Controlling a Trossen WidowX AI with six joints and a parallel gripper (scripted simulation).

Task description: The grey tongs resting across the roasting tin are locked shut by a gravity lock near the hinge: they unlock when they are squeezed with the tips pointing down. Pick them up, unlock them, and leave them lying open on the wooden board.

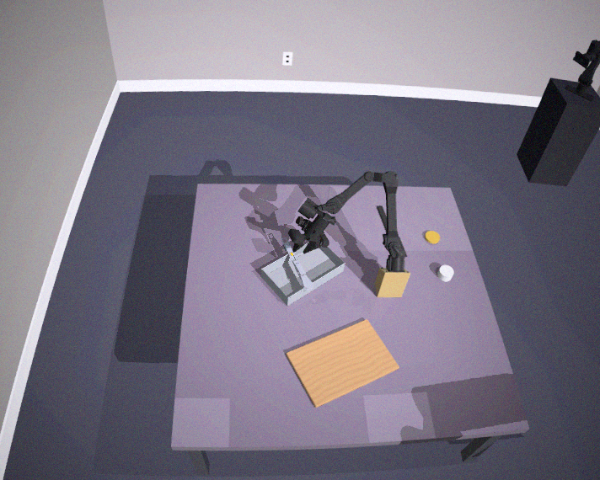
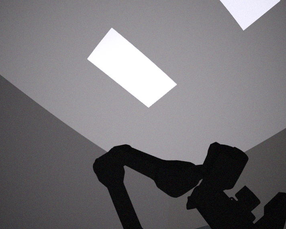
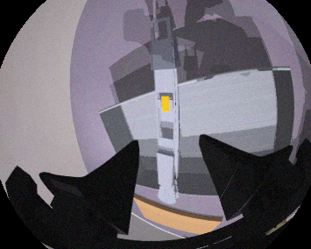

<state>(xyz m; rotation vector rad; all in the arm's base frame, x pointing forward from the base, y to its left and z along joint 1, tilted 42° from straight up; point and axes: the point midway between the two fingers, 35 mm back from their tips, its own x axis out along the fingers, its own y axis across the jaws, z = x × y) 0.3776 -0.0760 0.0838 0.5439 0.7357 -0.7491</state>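
Wrist view: gripper [image 3: 166,171] spread partway, a finger either side of the grey tongs [image 3: 166,134], gripping nothing.
Tongs: lying across the roasting tin [image 1: 276,279].
Wooden board [image 1: 341,361]: well apart.

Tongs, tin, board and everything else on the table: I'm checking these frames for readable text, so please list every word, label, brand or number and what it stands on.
None in any view.
The tongs carry only a plain yellow patch, no lettering.
The roasting tin, wooden board, yellow disc and white cylinder are unmarked.
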